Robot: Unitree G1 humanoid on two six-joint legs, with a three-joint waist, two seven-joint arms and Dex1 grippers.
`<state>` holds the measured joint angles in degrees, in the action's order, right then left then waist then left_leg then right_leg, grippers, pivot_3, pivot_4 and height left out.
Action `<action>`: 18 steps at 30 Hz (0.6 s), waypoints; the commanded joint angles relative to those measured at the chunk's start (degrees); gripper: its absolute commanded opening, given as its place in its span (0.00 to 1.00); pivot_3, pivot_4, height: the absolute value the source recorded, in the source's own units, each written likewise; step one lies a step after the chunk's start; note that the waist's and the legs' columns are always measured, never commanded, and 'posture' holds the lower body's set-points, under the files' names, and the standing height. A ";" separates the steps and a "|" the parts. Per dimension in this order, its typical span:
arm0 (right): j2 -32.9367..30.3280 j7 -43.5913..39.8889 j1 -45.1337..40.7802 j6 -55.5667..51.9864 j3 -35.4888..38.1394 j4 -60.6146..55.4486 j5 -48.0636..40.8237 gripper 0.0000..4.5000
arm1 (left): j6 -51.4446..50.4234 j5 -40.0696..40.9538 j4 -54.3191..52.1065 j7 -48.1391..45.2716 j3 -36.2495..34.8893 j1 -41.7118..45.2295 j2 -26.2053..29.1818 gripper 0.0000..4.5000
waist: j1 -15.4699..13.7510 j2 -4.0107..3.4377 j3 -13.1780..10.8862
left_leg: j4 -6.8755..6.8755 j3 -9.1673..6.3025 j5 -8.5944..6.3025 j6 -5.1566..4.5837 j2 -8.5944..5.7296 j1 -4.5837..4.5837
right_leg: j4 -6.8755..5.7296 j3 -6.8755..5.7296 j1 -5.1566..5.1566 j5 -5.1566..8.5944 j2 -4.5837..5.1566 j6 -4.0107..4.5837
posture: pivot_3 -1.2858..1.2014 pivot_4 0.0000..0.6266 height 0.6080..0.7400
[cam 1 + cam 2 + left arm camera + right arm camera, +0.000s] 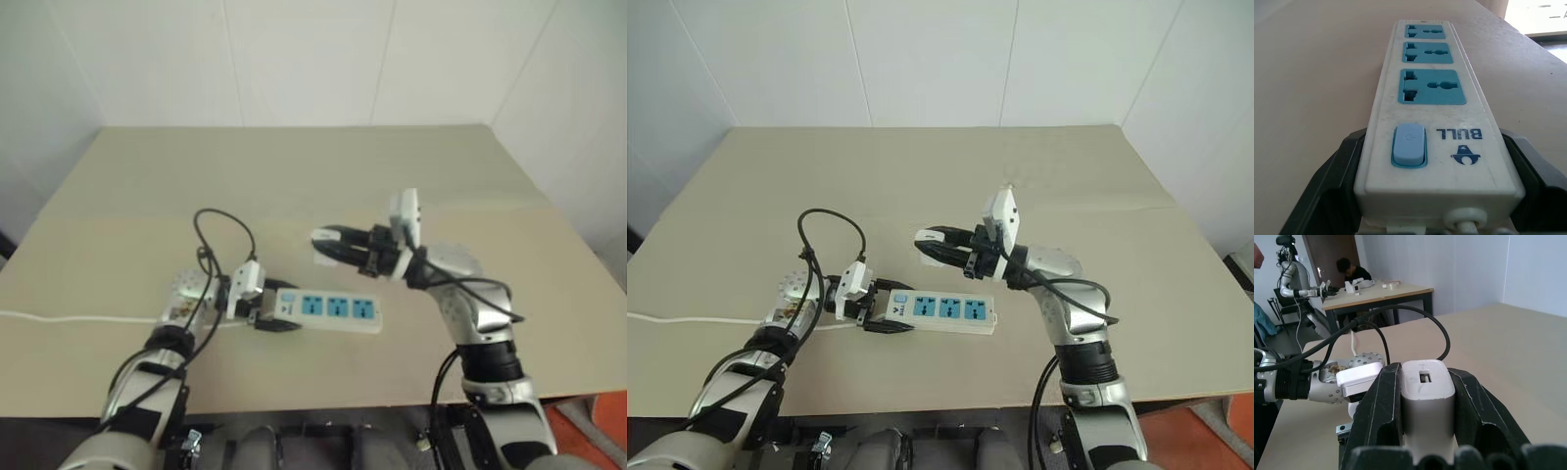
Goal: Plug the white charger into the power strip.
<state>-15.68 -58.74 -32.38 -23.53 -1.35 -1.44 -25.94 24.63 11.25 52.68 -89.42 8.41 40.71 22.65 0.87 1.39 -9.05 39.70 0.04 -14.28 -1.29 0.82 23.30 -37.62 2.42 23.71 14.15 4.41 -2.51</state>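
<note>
Nearest the robot, the left gripper [884, 315] is clamped on the switch end of the power strip [333, 310], one black finger [1327, 186] against each long side; the strip lies flat on the beige table [294, 176] with its three blue sockets [1432, 86] in a row running away from the gripper, all unoccupied, and its pale blue rocker switch [1409, 145] sits just beside the printed BULL mark; the strip's thin white cord [69, 317] trails off toward the table's left edge. A little beyond and above the strip, the right gripper [325, 245] points leftward, roughly level, and holds the white charger [1427, 391] squeezed between its two black fingers [1378, 416]; the charger hangs clear of the strip, over the table just past the socket row, and its end face shows a small rectangular port. A black cable [828, 230] loops up from the left wrist. Far behind, in the right wrist view, a person [1352, 269] sits at another desk [1376, 293] beside a second robot arm [1293, 279].
</note>
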 commanded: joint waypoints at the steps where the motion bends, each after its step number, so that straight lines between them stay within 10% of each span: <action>1: 2.15 -1.48 0.91 3.34 -0.49 -0.08 -2.38 0.26 | -1.76 -3.66 -1.30 1.22 2.05 -2.15 0.98 0.74 | 0.01 0.00 0.00 | -0.01 0.00 0.00 0.00 0.01 -0.12 | 0.04 -0.01 -0.10 0.00 -0.01 0.00 | 0.52 0.24 1.00; 18: 5.94 -8.69 2.09 16.03 -4.15 13.32 0.52 0.26 | -7.75 -2.66 -6.45 1.40 1.96 -3.80 1.43 0.74 | 0.00 -0.01 -0.01 | -0.01 -0.02 0.00 0.01 0.01 -0.47 | 0.14 -0.04 -0.52 0.01 -0.03 0.00 | 0.52 0.24 1.00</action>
<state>-9.66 -66.46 -28.87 -9.83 -6.10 11.72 -25.40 17.29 10.97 46.73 -87.36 8.67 38.01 23.25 0.87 1.38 -9.06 39.70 0.02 -14.28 -1.28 0.83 22.84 -37.48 2.38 23.18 14.17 4.37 -2.51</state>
